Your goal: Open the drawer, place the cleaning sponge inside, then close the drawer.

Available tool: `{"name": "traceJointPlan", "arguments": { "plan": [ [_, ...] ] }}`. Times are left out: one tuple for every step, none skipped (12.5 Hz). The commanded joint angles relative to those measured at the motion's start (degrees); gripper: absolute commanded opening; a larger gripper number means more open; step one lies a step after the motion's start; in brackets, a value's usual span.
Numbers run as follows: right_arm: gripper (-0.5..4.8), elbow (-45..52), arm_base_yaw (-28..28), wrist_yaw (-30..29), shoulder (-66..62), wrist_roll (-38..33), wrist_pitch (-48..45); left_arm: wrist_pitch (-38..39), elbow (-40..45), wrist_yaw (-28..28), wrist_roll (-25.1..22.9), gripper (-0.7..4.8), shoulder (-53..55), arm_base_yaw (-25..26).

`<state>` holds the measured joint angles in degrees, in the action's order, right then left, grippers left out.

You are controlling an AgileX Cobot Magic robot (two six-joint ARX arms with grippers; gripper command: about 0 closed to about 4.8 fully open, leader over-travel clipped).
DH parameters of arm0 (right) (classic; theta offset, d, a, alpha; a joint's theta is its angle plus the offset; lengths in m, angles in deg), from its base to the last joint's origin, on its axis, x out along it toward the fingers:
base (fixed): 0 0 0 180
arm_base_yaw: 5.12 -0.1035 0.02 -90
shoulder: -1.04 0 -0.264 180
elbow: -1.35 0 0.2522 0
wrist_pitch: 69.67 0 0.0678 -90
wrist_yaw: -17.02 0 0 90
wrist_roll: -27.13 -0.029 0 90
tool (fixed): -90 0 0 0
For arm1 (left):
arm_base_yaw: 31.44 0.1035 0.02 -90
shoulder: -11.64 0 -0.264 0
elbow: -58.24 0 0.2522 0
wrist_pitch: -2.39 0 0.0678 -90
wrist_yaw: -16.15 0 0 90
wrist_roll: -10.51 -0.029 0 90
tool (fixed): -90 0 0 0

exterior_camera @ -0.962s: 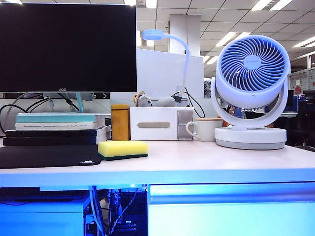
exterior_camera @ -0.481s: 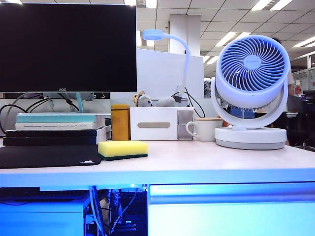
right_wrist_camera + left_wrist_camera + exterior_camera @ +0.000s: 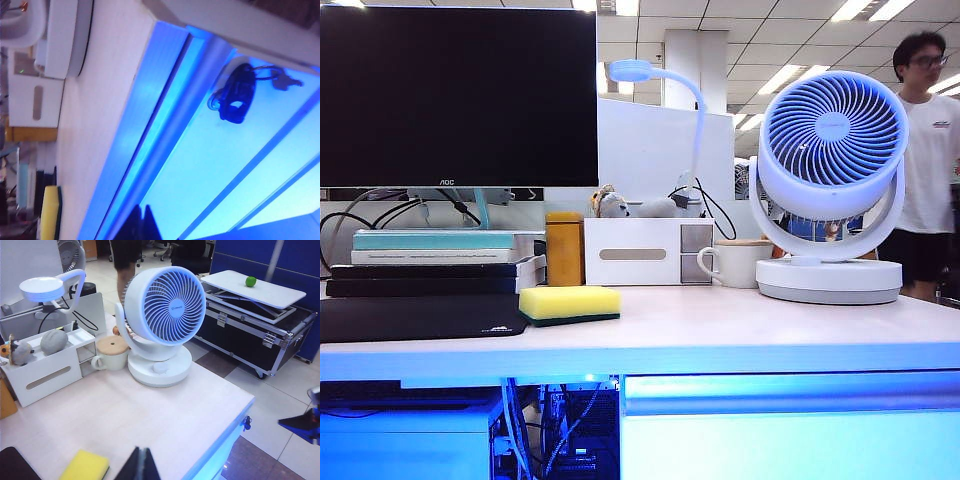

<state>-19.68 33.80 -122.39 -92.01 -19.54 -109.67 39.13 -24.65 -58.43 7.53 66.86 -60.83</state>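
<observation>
Nothing done yet. Drawer (image 3: 790, 425) shut under tabletop (image 3: 720, 330), 5 o'clock of cleaning sponge (image 3: 569, 304), which sits untouched. Right claw (image 3: 142, 220) together, near drawer lip. Left claw (image 3: 140, 467) together, above sponge.

We held our left gripper (image 3: 139, 467) shut, and our right gripper (image 3: 140, 220) shut too.

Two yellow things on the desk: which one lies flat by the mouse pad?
The cleaning sponge, low and flat beside the black mouse pad; the amber container stands upright behind it.
</observation>
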Motion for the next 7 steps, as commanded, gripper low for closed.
{"name": "traceJointPlan", "arguments": {
  "plan": [
    [-0.01, -4.1, 0.0, -8.6, -21.9, -7.9, -27.2, -0.8, -0.2, 0.3, 0.0, -0.06, -0.2, 0.0],
    [-0.01, -5.1, 0.0, -10.3, -24.7, -8.2, -27.3, -0.8, -0.2, 0.3, 0.0, -0.06, -0.2, 0.0],
    [0.31, -6.0, 0.0, -12.0, -26.9, -8.8, -27.3, -0.7, -0.2, 0.3, 0.0, -0.06, -0.2, 0.0],
    [1.21, -6.6, 0.0, -12.5, -28.0, -8.9, -27.3, -0.7, -0.2, 0.3, 0.0, -0.06, -0.2, 0.0],
    [2.76, -6.6, 0.0, -12.2, -28.2, -9.3, -27.3, -0.7, -0.2, 0.3, 0.0, -0.06, -0.2, 0.0],
    [4.7, -6.7, 0.0, -11.6, -28.1, -9.4, -27.4, -0.6, -0.2, 0.3, 0.0, -0.06, -0.2, 0.0],
    [4.72, -7.3, 0.0, -11.6, -28.1, -9.4, -27.4, -0.3, -0.2, 0.3, 0.0, -0.06, -0.2, 0.0]
  ]
}}
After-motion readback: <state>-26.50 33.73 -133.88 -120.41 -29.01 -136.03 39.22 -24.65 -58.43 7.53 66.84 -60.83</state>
